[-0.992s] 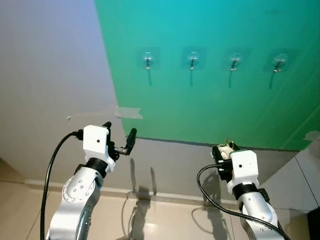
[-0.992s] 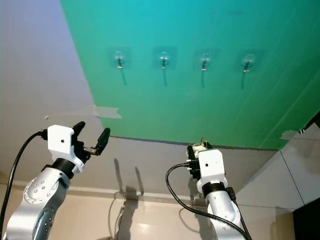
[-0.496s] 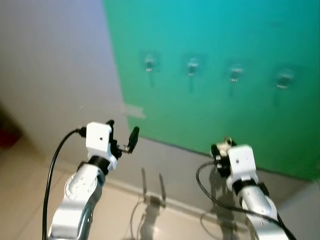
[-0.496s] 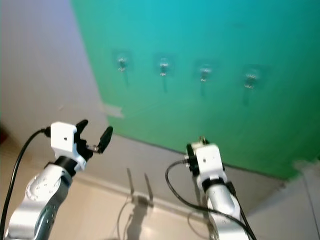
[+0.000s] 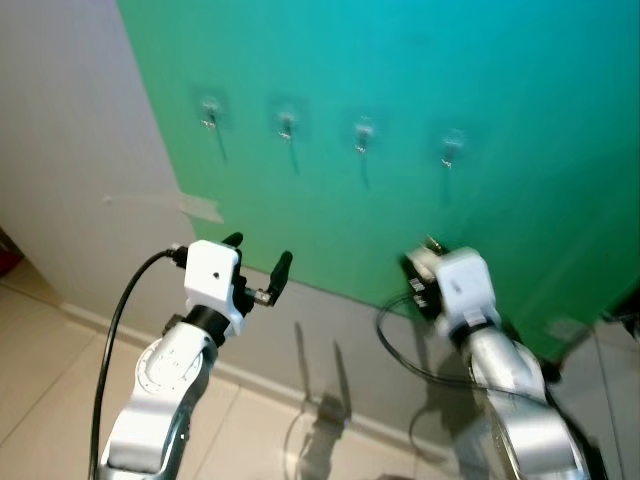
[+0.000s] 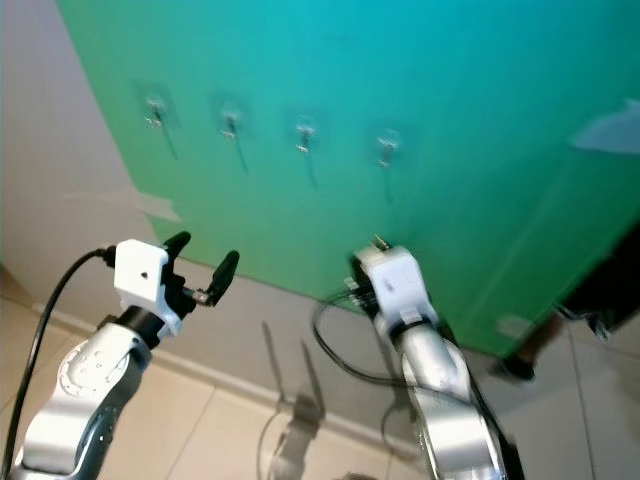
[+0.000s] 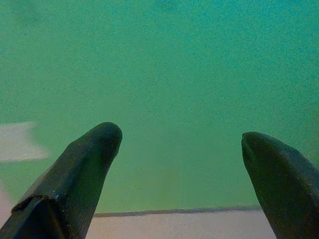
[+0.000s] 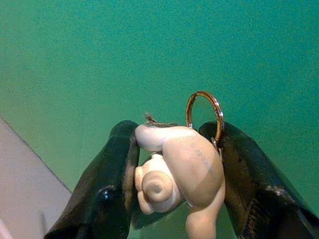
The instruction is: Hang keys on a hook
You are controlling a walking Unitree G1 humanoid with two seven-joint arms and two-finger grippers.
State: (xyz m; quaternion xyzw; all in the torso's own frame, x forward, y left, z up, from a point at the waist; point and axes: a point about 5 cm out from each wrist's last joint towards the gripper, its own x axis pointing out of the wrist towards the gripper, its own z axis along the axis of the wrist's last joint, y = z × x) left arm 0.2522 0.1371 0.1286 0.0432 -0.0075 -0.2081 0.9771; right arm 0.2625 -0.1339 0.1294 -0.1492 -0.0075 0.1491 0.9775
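Observation:
Several clear hooks sit in a row on the green wall panel; the rightmost hook (image 5: 452, 146) is above my right arm, and another hook (image 5: 364, 132) is to its left. My right gripper (image 5: 424, 258) is raised below them, shut on a keyring (image 8: 203, 112) with a cream figure charm (image 8: 177, 172); the metal ring pokes out past the fingertips. My left gripper (image 5: 258, 266) is held up at the left, open and empty, its fingers (image 7: 87, 164) facing the green panel.
A grey-white wall (image 5: 70, 150) lies left of the green panel, with a strip of tape (image 5: 200, 208) at the panel's edge. Pale floor tiles (image 5: 40, 350) are below. A dark object (image 6: 610, 290) is at the far right.
The camera has swung, so the hooks now appear further left and higher. My right gripper has risen with the keyring, closer to the hooks. The left gripper stays open.

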